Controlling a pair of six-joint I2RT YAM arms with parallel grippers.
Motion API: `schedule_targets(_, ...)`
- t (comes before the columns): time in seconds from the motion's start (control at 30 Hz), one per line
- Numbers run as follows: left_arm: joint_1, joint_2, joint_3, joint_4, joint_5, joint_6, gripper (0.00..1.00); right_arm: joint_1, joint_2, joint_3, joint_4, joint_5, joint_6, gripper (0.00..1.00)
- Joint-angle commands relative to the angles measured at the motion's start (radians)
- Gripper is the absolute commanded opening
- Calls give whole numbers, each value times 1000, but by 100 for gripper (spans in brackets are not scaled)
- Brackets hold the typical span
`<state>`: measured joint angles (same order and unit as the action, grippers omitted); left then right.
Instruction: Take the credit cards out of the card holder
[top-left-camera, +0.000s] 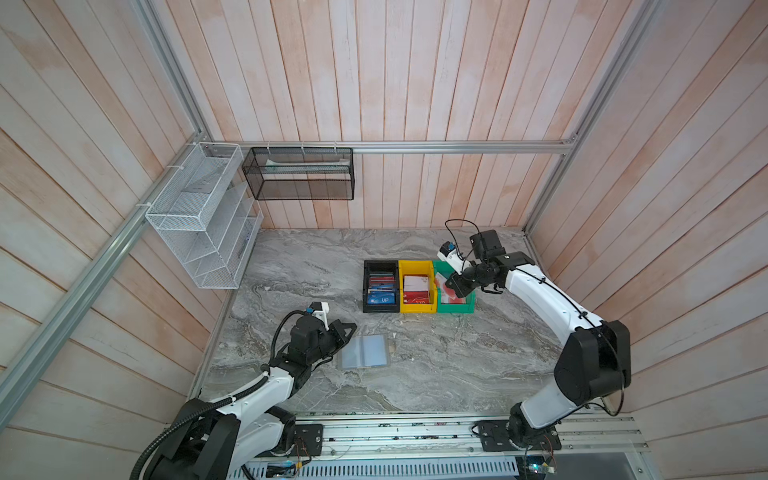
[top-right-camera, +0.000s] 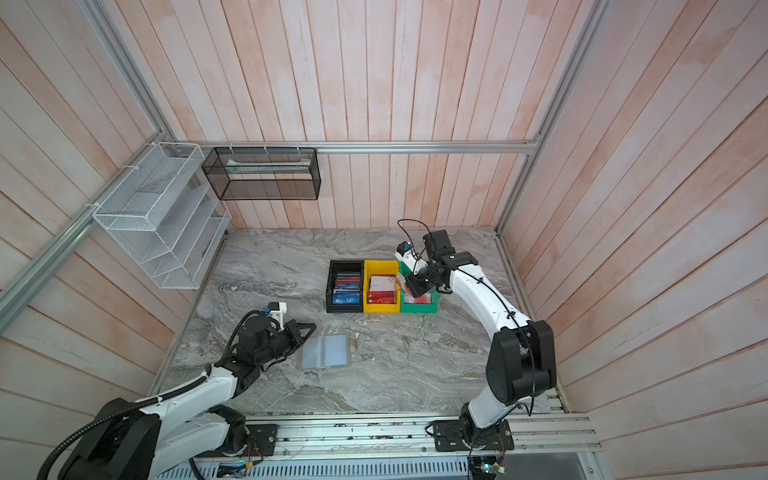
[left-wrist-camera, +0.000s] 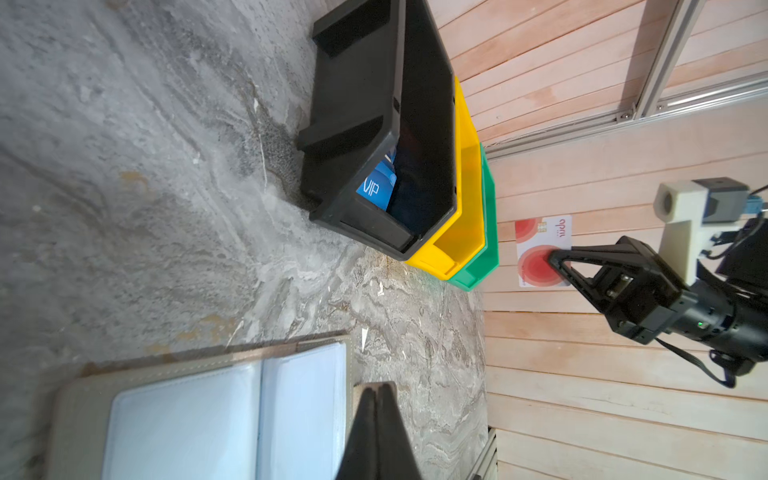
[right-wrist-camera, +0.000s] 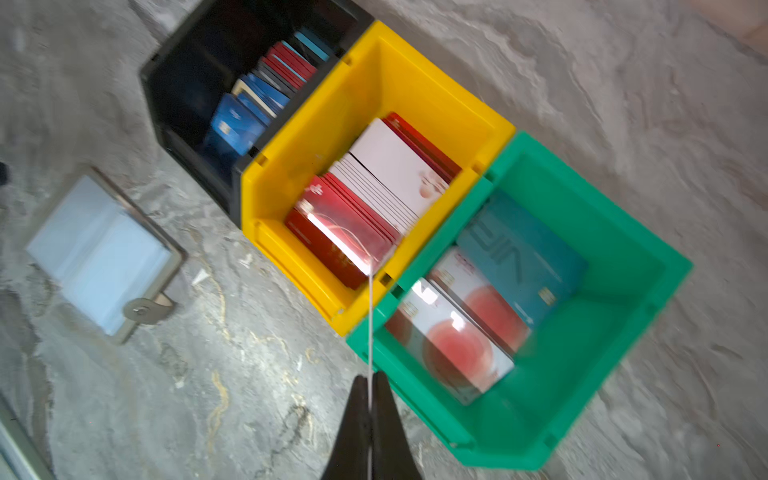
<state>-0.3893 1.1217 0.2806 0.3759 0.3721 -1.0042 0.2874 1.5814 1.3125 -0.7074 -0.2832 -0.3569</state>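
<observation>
Grey-beige booklet card holder (top-left-camera: 365, 351) lies open, 7 o'clock of green plastic bin (top-left-camera: 457, 308); left gripper (left-wrist-camera: 376, 395) at its 10 o'clock, closed, empty; right gripper (right-wrist-camera: 369, 382) over bin pinches white red-circled plastic card (left-wrist-camera: 536, 237)

The grey marbled tabletop (top-left-camera: 457, 365) carried four things. Three plastic bins stood in a row touching side by side, right of centre and nearer the back edge: a black bin (top-left-camera: 366, 286), a yellow bin (top-left-camera: 417, 265) and a green bin (top-left-camera: 455, 308), the green one nearest the right edge. The card holder (top-left-camera: 365, 351) lay flat and open, clear sleeves up, near the middle, toward the front edge, well apart from the bins.
</observation>
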Motion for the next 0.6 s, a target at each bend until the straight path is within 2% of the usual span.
schedule_targets(0.0,-5,30,49,-51,30,75,0,-24,-51,-17,-14,91,-44,0)
schedule_targets(0.27,-5,106,93,-24,59,90,0,-40,-25,-38,14,155,-79,0)
schedule_targets(0.5,-5,117,82,1,68,79,0,-42,61,26,-25,144,-226,0)
schedule_targets(0.57,-5,108,75,0,62,76,0,-42,72,31,-24,125,-302,0)
